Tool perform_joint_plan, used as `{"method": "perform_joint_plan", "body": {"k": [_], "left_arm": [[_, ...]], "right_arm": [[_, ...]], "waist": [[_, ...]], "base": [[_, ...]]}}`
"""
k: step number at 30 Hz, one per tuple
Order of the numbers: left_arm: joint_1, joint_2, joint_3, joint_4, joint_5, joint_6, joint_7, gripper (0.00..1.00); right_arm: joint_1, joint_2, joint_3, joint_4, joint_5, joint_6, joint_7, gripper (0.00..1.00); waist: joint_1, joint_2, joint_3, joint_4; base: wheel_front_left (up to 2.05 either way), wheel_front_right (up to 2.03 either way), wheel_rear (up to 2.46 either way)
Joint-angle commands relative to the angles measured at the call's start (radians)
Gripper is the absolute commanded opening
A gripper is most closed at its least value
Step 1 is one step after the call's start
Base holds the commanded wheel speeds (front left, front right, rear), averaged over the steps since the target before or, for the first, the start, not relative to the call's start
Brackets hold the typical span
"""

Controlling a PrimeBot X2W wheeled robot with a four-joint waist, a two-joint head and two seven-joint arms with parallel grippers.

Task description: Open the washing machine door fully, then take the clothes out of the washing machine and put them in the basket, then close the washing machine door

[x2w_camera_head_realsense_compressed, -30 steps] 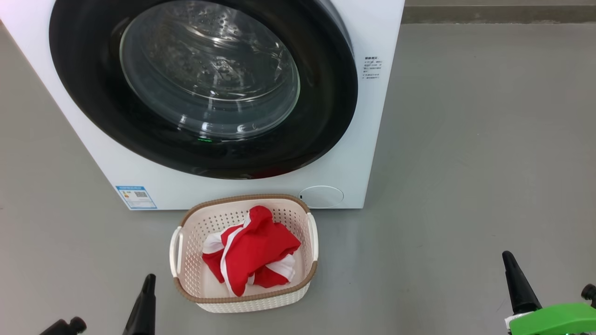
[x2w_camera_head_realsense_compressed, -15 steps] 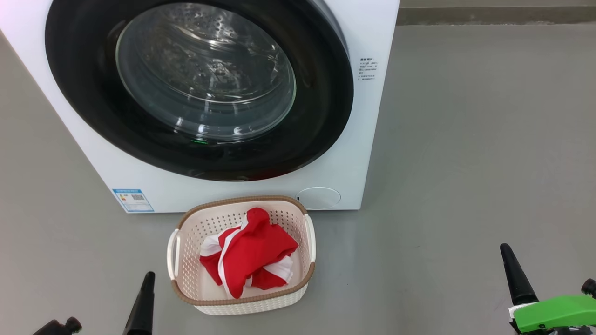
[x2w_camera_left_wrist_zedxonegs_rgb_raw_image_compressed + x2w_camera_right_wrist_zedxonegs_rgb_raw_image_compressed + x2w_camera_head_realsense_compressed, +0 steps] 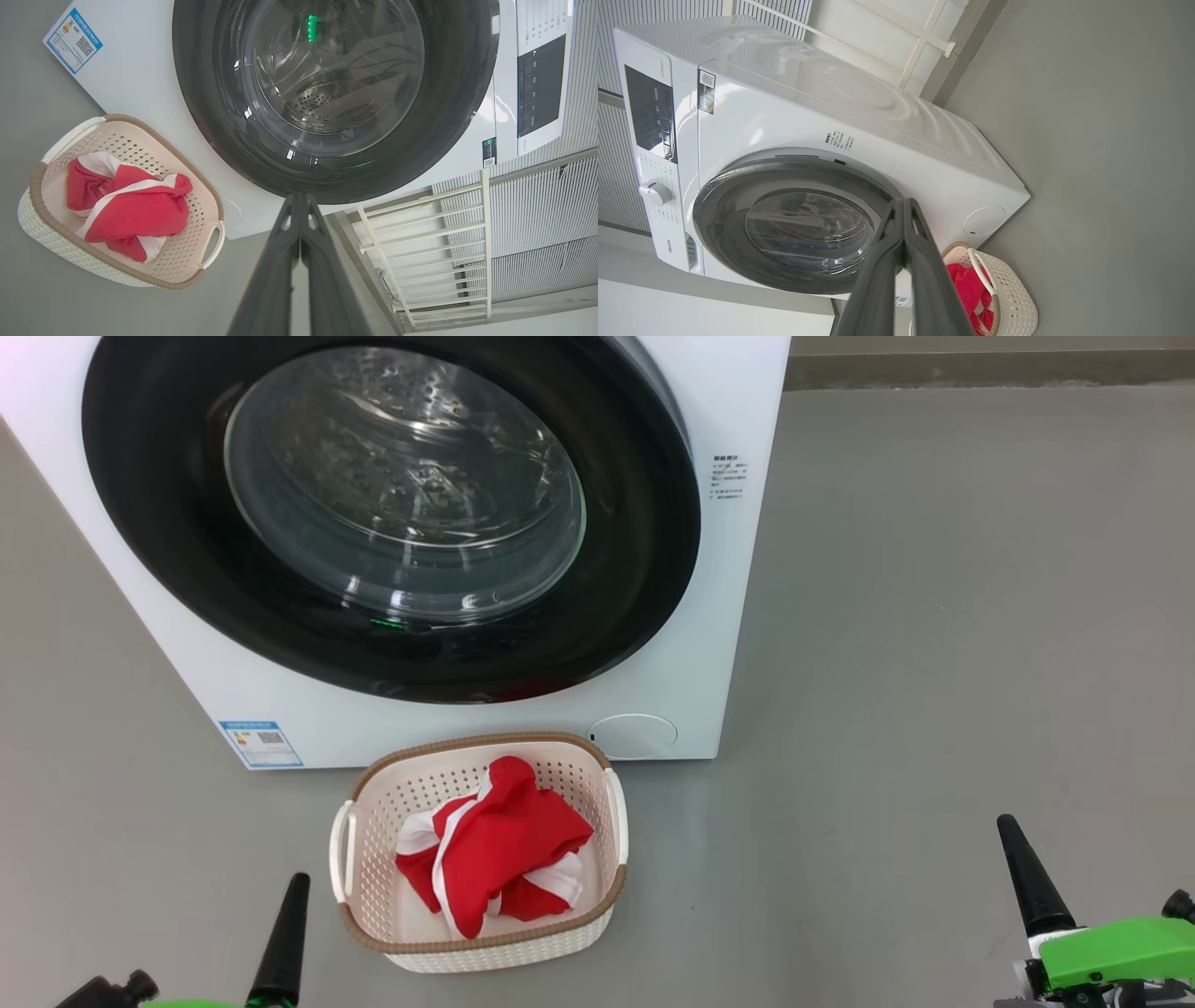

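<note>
Down at the lower left, the left pincer is clenched on nothing, its two long dark fingers pressed together above the grey floor. Just to its right and slightly ahead stands the small cream perforated plastic basket with a brown woven-look rim, and the soft red and white fabric clothes lie bunched inside it. Beyond the basket, ahead of both pincers, the big white boxy washing machine has its large round glossy black-rimmed glass door flat against the front, so it looks shut and the job about finished. Far off to the right, the right pincer is likewise clenched and empty. The likeliest trouble, I judge, is a door pushed to but not latched, which the pictures cannot settle; it could drift open. A rightward sweep of the nearer left arm could also tip the light basket. Both arms sit low and wide, fingers pointing towards the machine, one either side of the basket and touching nothing.
</note>
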Motion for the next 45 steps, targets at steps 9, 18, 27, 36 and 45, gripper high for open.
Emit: {"method": "perform_joint_plan", "body": {"k": [9,18,27,36,45], "left_arm": [[-0.056,0.009,0.038,-0.016,-0.122,-0.005,0.031,0.0],[-0.065,0.008,0.046,-0.013,-0.221,-0.006,0.058,0.0],[-0.075,0.006,0.054,-0.009,-0.32,-0.006,0.084,0.0],[-0.082,0.005,0.059,-0.007,-0.381,-0.007,0.101,0.0],[-0.082,0.005,0.06,-0.007,-0.38,-0.007,0.102,0.0]], "right_arm": [[-0.073,-0.005,0.007,-0.022,0.095,-0.001,0.034,0.0],[-0.09,0.002,0.004,-0.021,0.171,-0.001,0.06,0.0],[-0.108,0.008,0.0,-0.02,0.246,-0.001,0.087,0.0],[-0.119,0.012,-0.002,-0.02,0.293,-0.001,0.103,0.0],[-0.119,0.012,-0.002,-0.02,0.292,-0.001,0.103,0.0]], "waist": [[0.0,0.0,-0.003,-0.007],[0.0,0.0,-0.006,-0.013],[0.0,0.0,-0.009,-0.019],[-0.0001,0.0,-0.01,-0.023],[-0.0001,0.0,-0.01,-0.023]], "base": [[0.0,0.0,0.0],[0.0,0.0,0.0],[0.0,0.0,0.0],[0.0,0.0,0.0],[0.0,0.0,0.0]]}}
